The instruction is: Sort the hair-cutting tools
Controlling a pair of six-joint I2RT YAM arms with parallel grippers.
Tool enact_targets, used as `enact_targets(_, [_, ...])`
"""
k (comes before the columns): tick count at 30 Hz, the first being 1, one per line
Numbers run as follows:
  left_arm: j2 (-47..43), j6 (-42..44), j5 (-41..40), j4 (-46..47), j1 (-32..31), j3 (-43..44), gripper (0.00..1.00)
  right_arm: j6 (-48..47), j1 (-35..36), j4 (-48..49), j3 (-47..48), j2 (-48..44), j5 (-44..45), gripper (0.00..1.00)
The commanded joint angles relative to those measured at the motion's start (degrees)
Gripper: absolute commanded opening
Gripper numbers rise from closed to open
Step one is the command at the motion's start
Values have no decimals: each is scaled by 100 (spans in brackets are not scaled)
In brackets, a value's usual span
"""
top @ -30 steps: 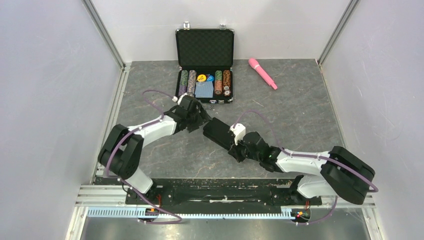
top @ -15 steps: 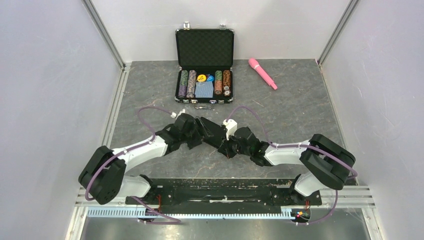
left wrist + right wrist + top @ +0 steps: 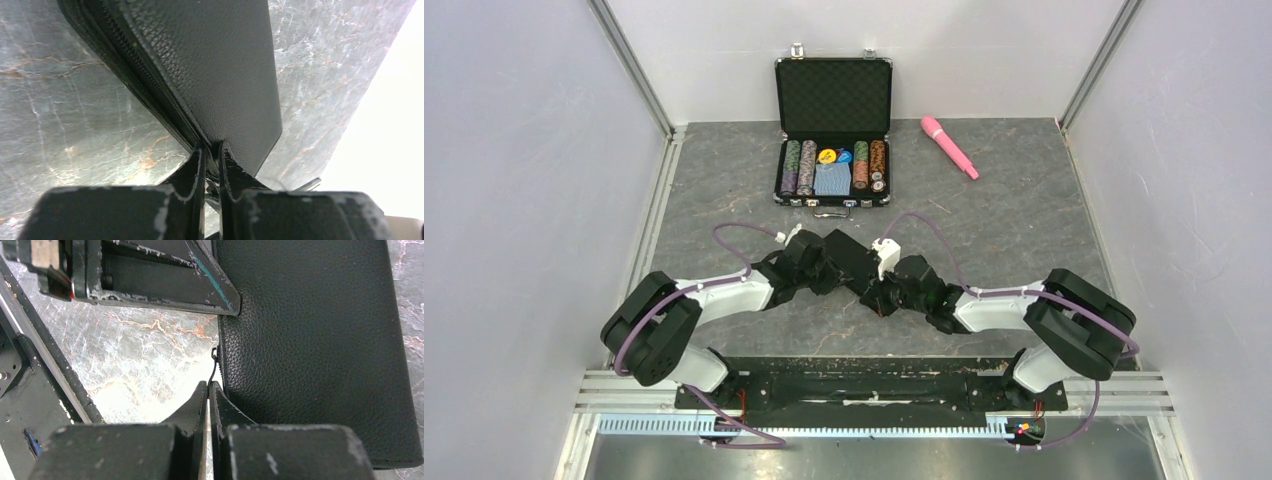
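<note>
Left jaws closed since half a second ago: they stood wide beside the pouch then, and now they pinch it. Left arm has also drawn in from near the chip case a second ago to meet the right arm at table centre.

Left gripper (image 3: 211,149): fingers almost together, clamped on the near edge of the black zip pouch (image 3: 220,60), right where the zipper line (image 3: 150,85) runs into the corner.

Right gripper (image 3: 208,386): fingers fully together. The thin zip pull (image 3: 215,365) hangs from the pouch's side and runs down into the fingertips. It appears pinched there, though the contact itself is too fine to confirm.

Pouch: lying between both grippers on the dark marbled table (image 3: 1024,230), zipper apparently closed along the length that shows.

Scissors and combs: not visible in any view. Presumably inside the pouch; cannot confirm.

Further out: open poker chip case (image 3: 832,100) at the back wall, pink wand (image 3: 949,146) to its right, both well apart from the arms.

Step in hand (judgement): opening the pouch, an early stage with no tool out yet.

Next move calls for: left holds the corner fixed while right draws the pull along the zipper line, in line with the teeth. Risk: the pull slipping from a shallow pinch.
</note>
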Motion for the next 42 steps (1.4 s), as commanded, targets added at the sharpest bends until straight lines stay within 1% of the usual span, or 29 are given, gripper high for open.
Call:
enact_targets(1, [-18, -119, -277, 158, -7, 29, 5, 3, 70, 266, -271, -381, -3, 0])
enact_targets(2, [-48, -96, -307, 100, 10, 21, 2, -36, 71, 194, -360, -496, 79, 0])
enact_targets(3, [-88, -66, -331, 55, 44, 7, 2, -90, 70, 68, -452, -604, 217, 0])
enact_targets(9, [-330, 144, -454, -184, 390, -90, 2, -412, 21, -580, -1071, -1418, 1065, 0])
enact_targets(13, [-397, 291, -432, -305, 605, -54, 2, -584, -175, -1091, -1383, -2002, 1514, 0])
enact_targets(15, [-383, 349, -435, -547, 666, -2, 2, -611, -297, -1236, -1511, -2222, 1764, 0])
enact_targets(18, [-250, 500, -406, -692, 690, 156, 2, -709, -384, -1373, -1523, -2317, 1802, 0])
enact_targets(21, [85, 812, -187, -822, 685, 500, 4, -799, -366, -1289, -1374, -2228, 1330, 0])
enact_targets(22, [224, 901, -110, -856, 681, 658, 6, -822, -333, -1195, -1336, -2192, 1130, 0])
enact_targets(23, [428, 985, -83, -858, 681, 817, 10, -843, -275, -1115, -1273, -2133, 985, 0])
enact_targets(25, [769, 1092, 260, -875, 672, 1138, 16, -909, -86, -982, -1088, -1986, 708, 0])
enact_targets(27, [1040, 1098, 322, -840, 619, 1403, 21, -930, 111, -853, -878, -1827, 373, 0])
enact_targets(28, [1124, 1119, 322, -819, 574, 1541, 26, -889, 179, -734, -800, -1757, 284, 0])
enact_targets(29, [1215, 1145, 351, -813, 556, 1655, 32, -794, 247, -554, -776, -1697, 194, 0])
enact_targets(32, [1248, 1218, 456, -789, 546, 1875, 57, -475, 305, -26, -690, -1452, -40, 0])
enact_targets(34, [1013, 1285, 305, -809, 546, 1819, 72, -380, 322, 130, -561, -1217, -20, 0])
enact_targets(36, [647, 1375, 49, -943, 549, 1664, 83, -342, 322, 155, -389, -1003, 34, 0])
enact_targets(37, [469, 1430, -29, -1040, 549, 1562, 85, -309, 325, 187, -324, -921, 46, 0])
enact_targets(39, [48, 1492, -254, -1230, 547, 1327, 86, -239, 330, 287, -201, -751, 48, 0])
enact_targets(42, [-378, 1431, -91, -1331, 541, 897, 86, -123, 325, 379, -16, -464, 29, 0])
